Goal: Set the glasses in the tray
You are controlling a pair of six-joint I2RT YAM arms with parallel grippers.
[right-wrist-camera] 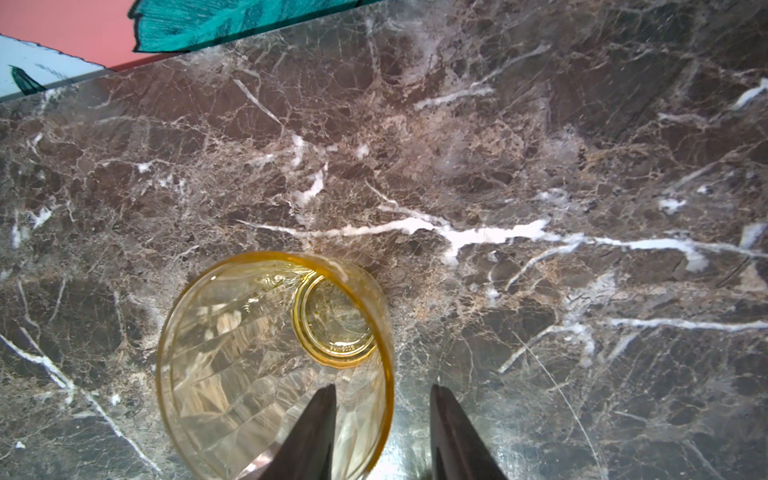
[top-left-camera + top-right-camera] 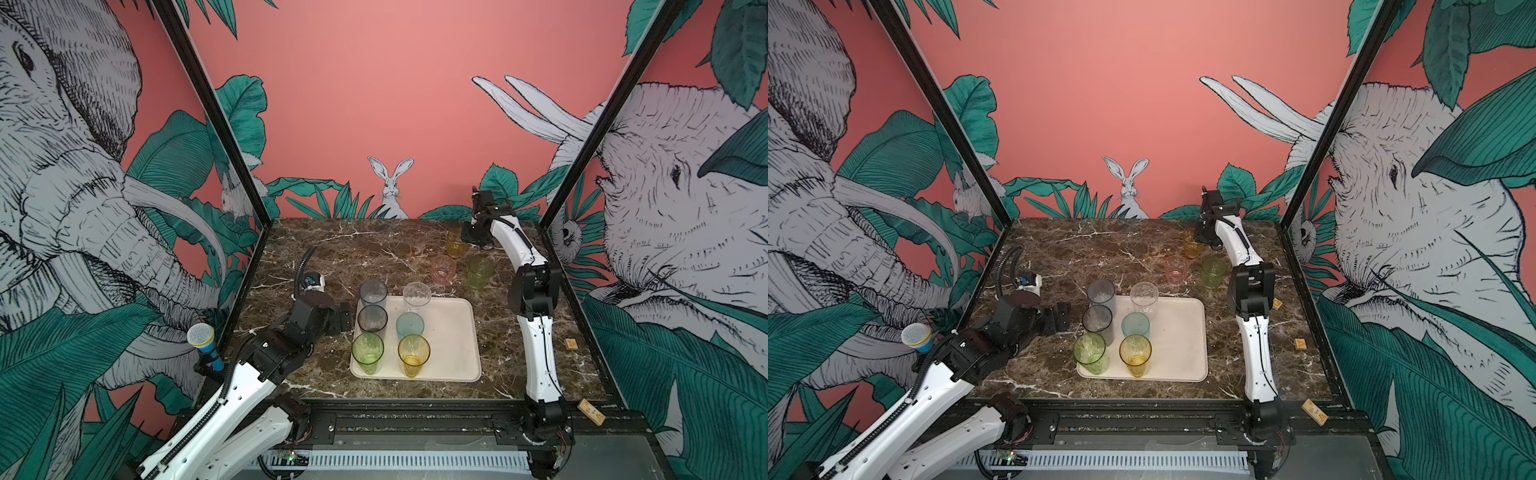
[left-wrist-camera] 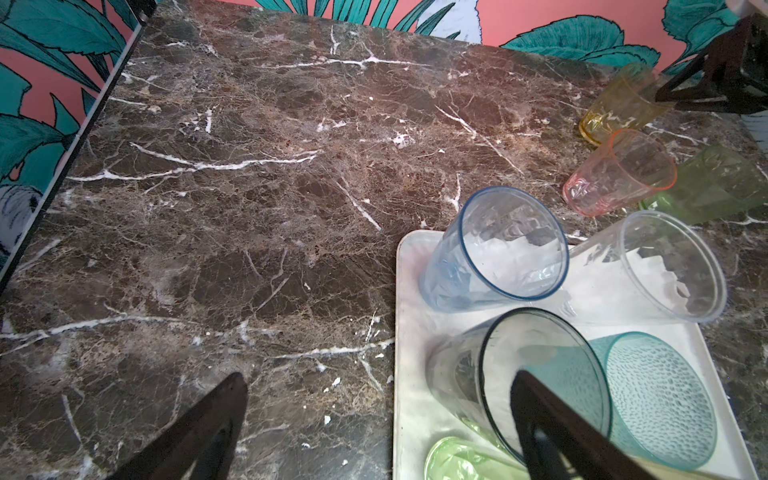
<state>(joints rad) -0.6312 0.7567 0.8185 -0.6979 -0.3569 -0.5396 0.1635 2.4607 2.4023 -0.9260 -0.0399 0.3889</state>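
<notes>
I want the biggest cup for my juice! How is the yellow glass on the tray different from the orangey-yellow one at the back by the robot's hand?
The yellow glass is tall; the amber glass is short. The yellow glass stands in the tray; the amber glass stands on the table. No gripper reaches the yellow glass, while the right gripper has its open jaws astride the amber glass's rim. Both are see-through and upright.

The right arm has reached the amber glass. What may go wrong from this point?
1. The right gripper has its fingers on either side of one wall of the amber glass; such a rim pinch may slip or tilt the glass when lifted.
2. The pink glass and short green glass stand close by, so the carry toward the tray may knock them.
</notes>
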